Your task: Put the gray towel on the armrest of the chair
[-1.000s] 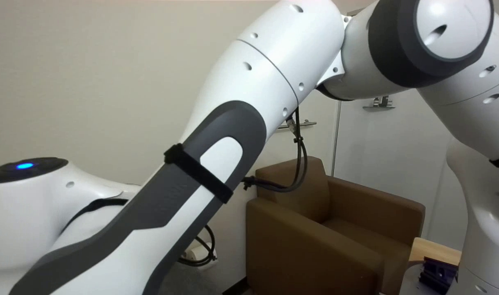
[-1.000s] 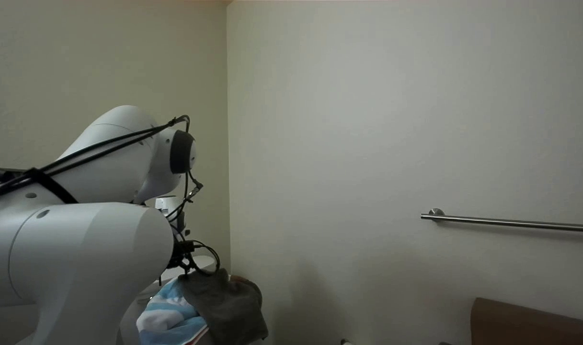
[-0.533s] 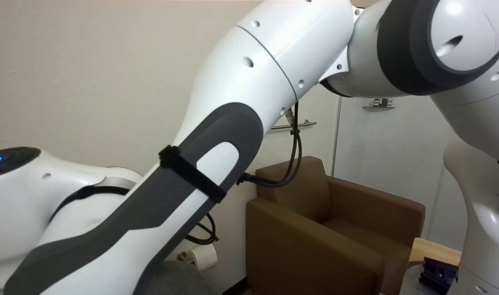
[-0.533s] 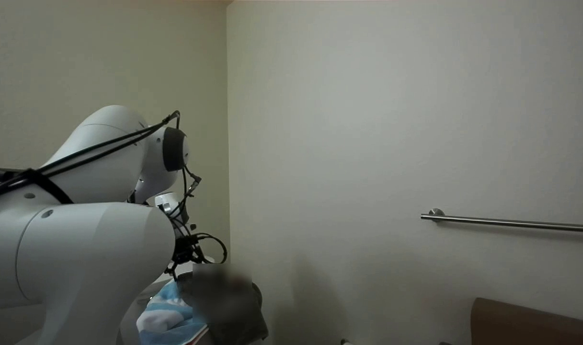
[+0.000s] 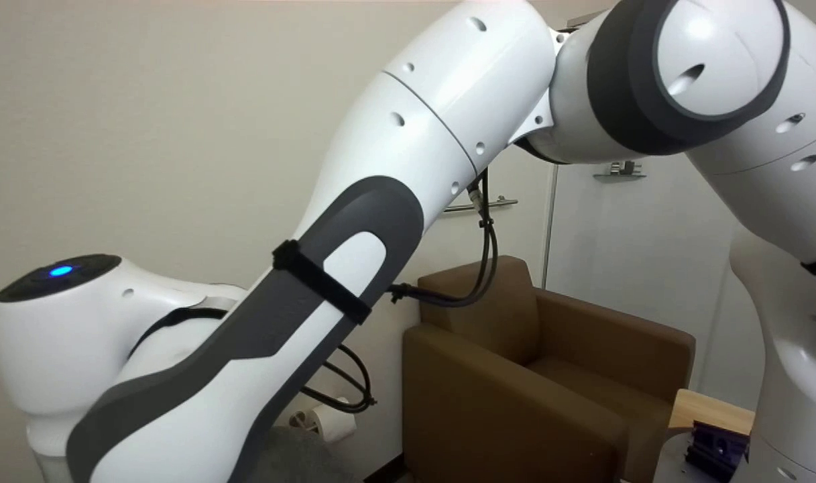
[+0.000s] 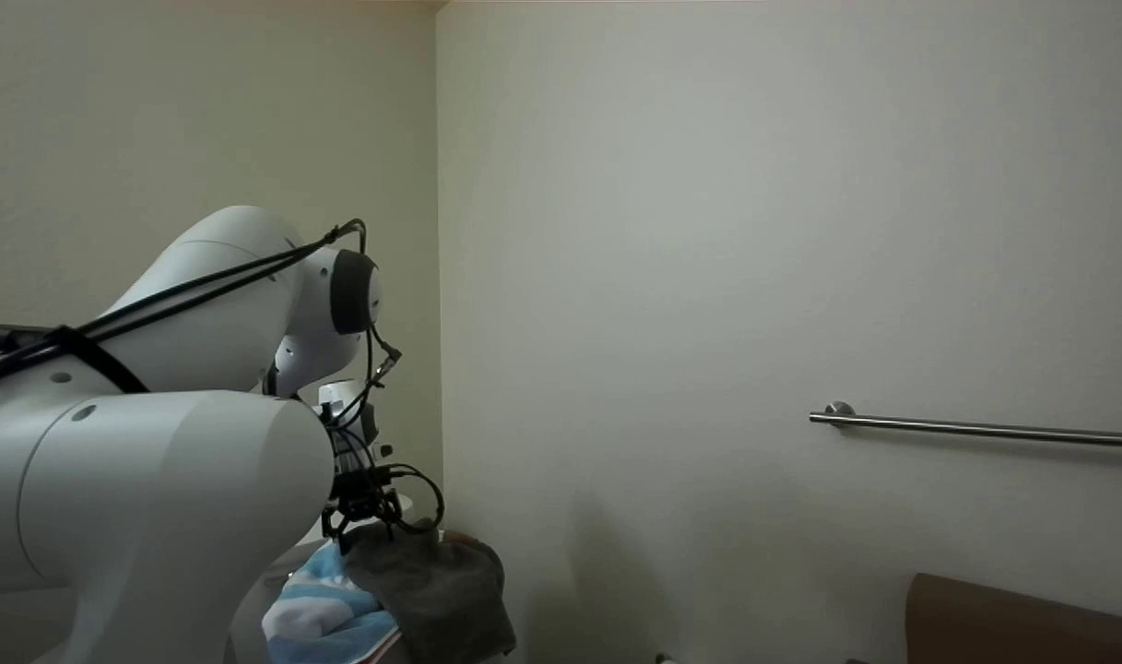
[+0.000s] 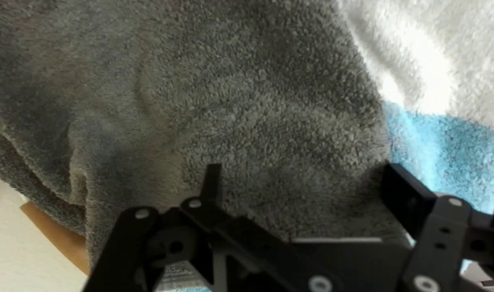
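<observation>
The gray towel (image 6: 445, 595) lies draped and creased over a blue-and-white striped cloth in an exterior view; it fills most of the wrist view (image 7: 230, 101). My gripper (image 7: 303, 180) is open, its fingers spread over the towel, the right one at the towel's edge by the striped cloth. Nothing is clasped between them; whether the tips touch the towel I cannot tell. The gripper (image 6: 362, 530) is at the towel's upper left in an exterior view. The brown chair (image 5: 495, 302) stands by the wall, its near armrest (image 5: 515, 382) bare. Only the chair's back (image 6: 1021, 622) shows in an exterior view.
The striped cloth (image 6: 330, 599) lies under and beside the towel; it also shows in the wrist view (image 7: 445, 150). A metal bar (image 6: 985, 429) is on the wall. A toilet paper roll (image 5: 334, 421) hangs low. A wooden surface (image 5: 709, 410) and dark object (image 5: 716, 449) are near the chair.
The arm first shifted back and the gripper rose slightly; since then the gripper has moved down and a little right, over the towel. The towel and chair look unmoved.
</observation>
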